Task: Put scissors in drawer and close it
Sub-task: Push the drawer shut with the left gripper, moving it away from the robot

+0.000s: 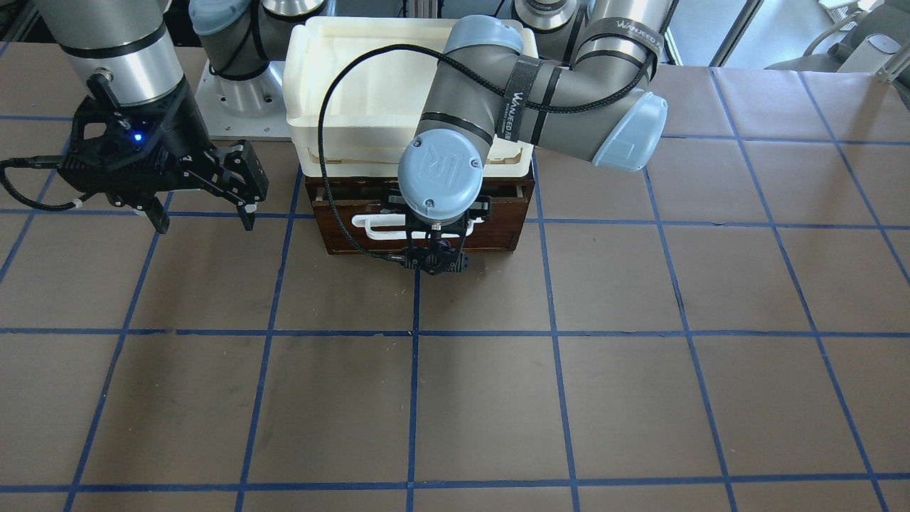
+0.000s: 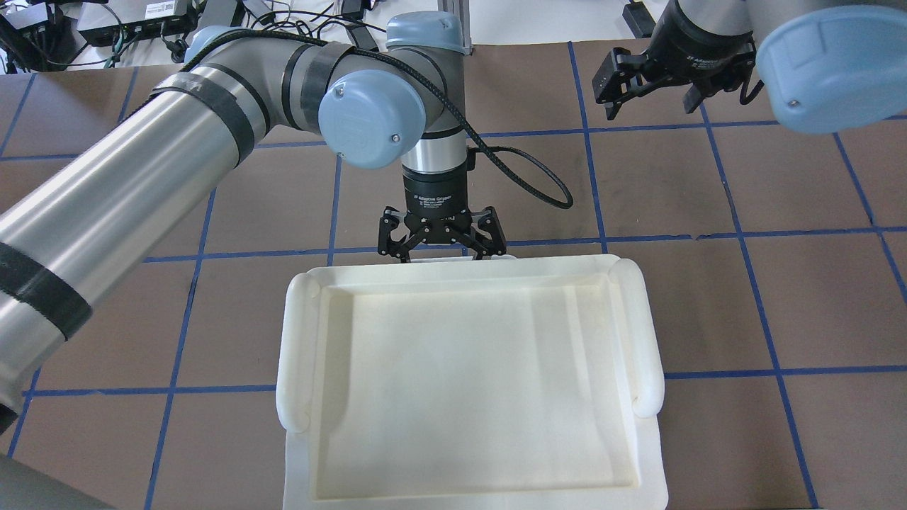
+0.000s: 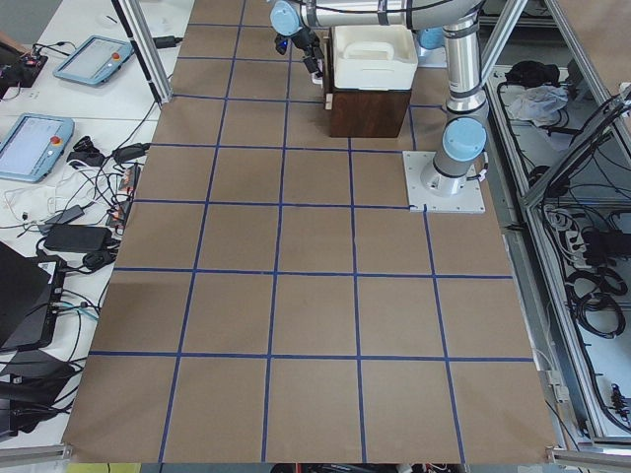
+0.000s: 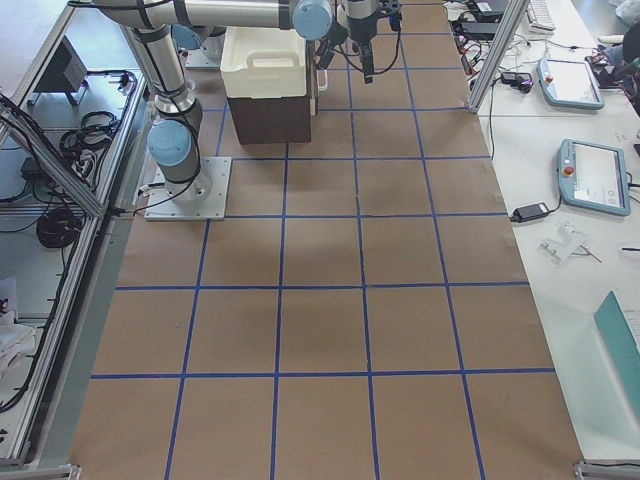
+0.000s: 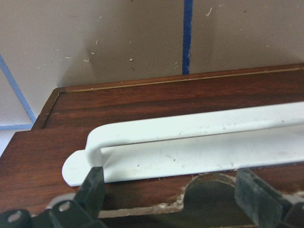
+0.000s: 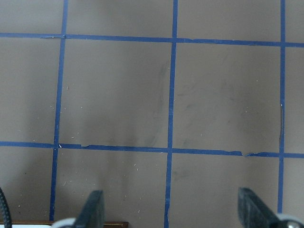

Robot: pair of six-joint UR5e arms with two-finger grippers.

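The dark-brown drawer (image 1: pixel 490 226) sits under a white tray, its front about flush with its box; no interior shows. Its white bar handle (image 1: pixel 370 226) fills the left wrist view (image 5: pixel 190 137). My left gripper (image 2: pixel 443 253) is open right at the drawer front, fingers (image 5: pixel 92 190) spread wide beside the handle and holding nothing. My right gripper (image 1: pixel 202 213) is open and empty, hovering above bare table off to the side of the drawer; its wrist view (image 6: pixel 173 213) shows almost only the mat. The scissors show in no view.
A white plastic tray (image 2: pixel 297 354) rests on top of the drawer box and hides it from overhead. Brown mat with a blue tape grid (image 1: pixel 455 398) covers the table. The robot bases stand behind the box.
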